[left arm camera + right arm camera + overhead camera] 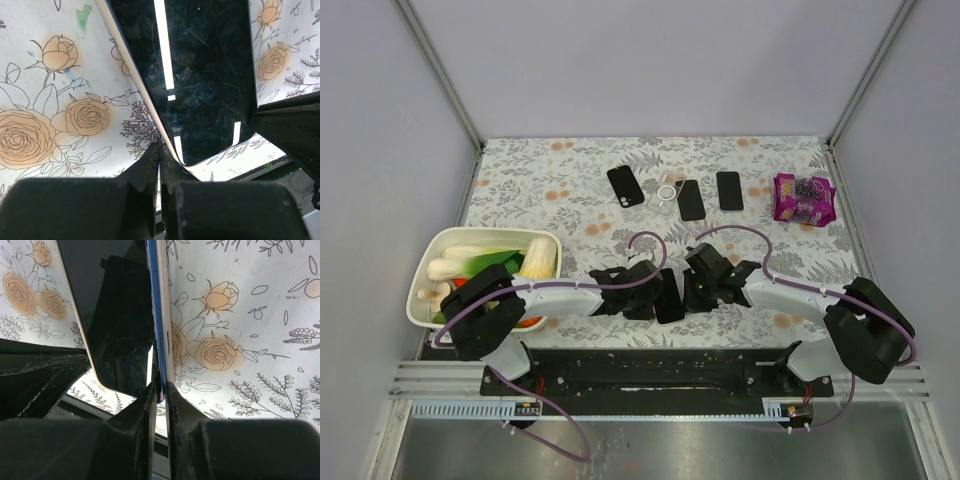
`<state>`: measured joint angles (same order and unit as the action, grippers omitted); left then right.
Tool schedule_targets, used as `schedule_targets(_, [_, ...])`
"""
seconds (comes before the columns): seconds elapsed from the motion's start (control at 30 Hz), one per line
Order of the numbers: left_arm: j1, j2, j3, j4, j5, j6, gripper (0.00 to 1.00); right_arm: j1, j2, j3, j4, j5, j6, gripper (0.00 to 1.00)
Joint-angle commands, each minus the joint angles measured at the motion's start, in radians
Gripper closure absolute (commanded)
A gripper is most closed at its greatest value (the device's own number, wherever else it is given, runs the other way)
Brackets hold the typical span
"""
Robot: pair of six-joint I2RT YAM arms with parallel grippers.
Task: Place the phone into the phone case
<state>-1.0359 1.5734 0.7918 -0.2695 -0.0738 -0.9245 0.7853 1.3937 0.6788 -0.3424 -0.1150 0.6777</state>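
Phone (669, 297) is sitting directly between the two grippers, dark screen facing up and throwing back strip-light reflections, over the flowered table (540, 190). We are seeing the left gripper (159, 159) with its fingers pressed together, only a hairline slit showing. The phone's pale long edge is running down to meet those tips at the near corner, and we cannot tell whether anything thin is pinched there. The right gripper (160, 390) is coming in from the opposite side. Its fingers are clamping the phone's other long edge, a blue and white strip that is passing straight down between the tips by the near corner. Each wrist camera is catching the other gripper's black body just across the phone. We cannot tell whether the phone is resting flat or tilting slightly off the cloth. Well beyond both sets of fingertips, three flat dark slabs are lying apart in a loose row: one with a corner cutout (625, 185), a middle slab (690, 200) and a farther-right slab (729, 190). Which are phones and which are cases, we cannot tell. A small pale ring (666, 192) is lying between the first two. Out past the right gripper a purple packet (803, 197) is lying. Off the left gripper's outer side, a white bowl (438, 243) is holding vegetables (480, 262).
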Motion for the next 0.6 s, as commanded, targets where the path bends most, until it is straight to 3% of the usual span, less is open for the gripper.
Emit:
schedule_targets(0.0, [-0.006, 0.027, 0.011, 0.007, 0.012, -0.005, 0.96, 0.042, 0.037, -0.019, 0.006, 0.003, 0.008, 0.82])
schedule_targets(0.27, [-0.006, 0.033, 0.009, 0.019, 0.017, -0.005, 0.96, 0.117, 0.086, -0.028, -0.012, 0.087, 0.056, 0.91])
schedule_targets(0.57, [-0.006, 0.028, 0.011, 0.018, 0.016, 0.003, 0.96, 0.235, 0.2, 0.077, -0.191, 0.343, 0.085, 0.94])
